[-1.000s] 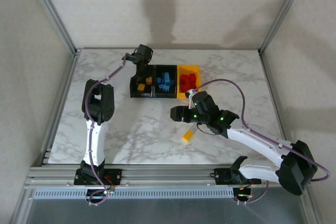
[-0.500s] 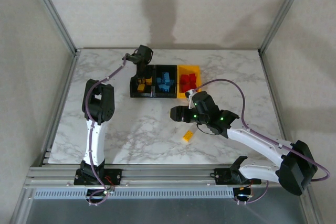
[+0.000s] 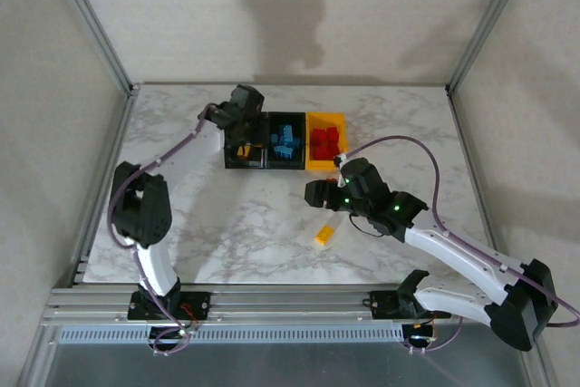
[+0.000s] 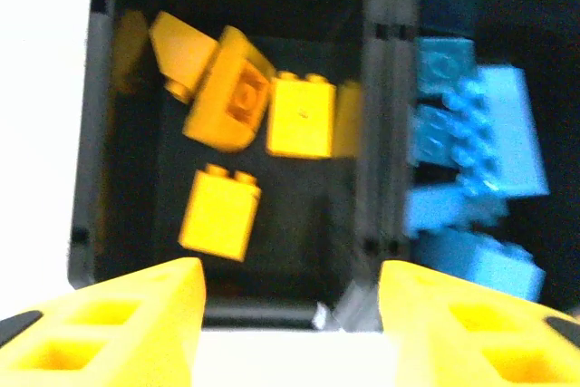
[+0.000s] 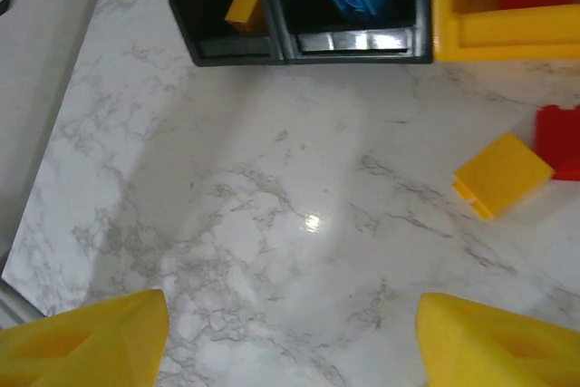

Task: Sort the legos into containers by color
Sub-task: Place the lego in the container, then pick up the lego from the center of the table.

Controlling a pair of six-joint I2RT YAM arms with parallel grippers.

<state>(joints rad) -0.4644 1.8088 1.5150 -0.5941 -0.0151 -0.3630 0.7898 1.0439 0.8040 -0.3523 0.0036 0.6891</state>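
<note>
Legos: small studded bricks in three colours. The orange-yellow ones (image 4: pixel 299 115) lie loose in the left black bin (image 4: pixel 86 133), the blue ones (image 4: pixel 480 133) in the middle black bin (image 3: pixel 285 162), and the red ones (image 3: pixel 324 140) in the yellow bin (image 3: pixel 326 118) at the right end of the row.

Unsorted on the table (image 5: pixel 272 224): two yellow bricks (image 5: pixel 503 174), one nearer the front and the other with one red brick (image 5: pixel 557 138) just beside it on the right.

Left gripper (image 4: pixel 288 283) hangs over the left bin, fingers (image 4: pixel 127 314) apart, nothing between them.

Right gripper (image 5: pixel 290 314) is over bare marble on the near side of the bins, fingers (image 5: pixel 100 342) apart and empty. The red brick and the yellow one beside it sit to the right of its gap.

Handling note, as judged: the yellow brick beside the red one looks like the next pick.
- Shift right until the gap straddles it.
- Turn the wrist so the fingers meet its flat sides squarely.
- Come down clear of the red neighbour — a nudge could knock either brick askew.
- The left arm had best draw back from the bins before the drop.
</note>
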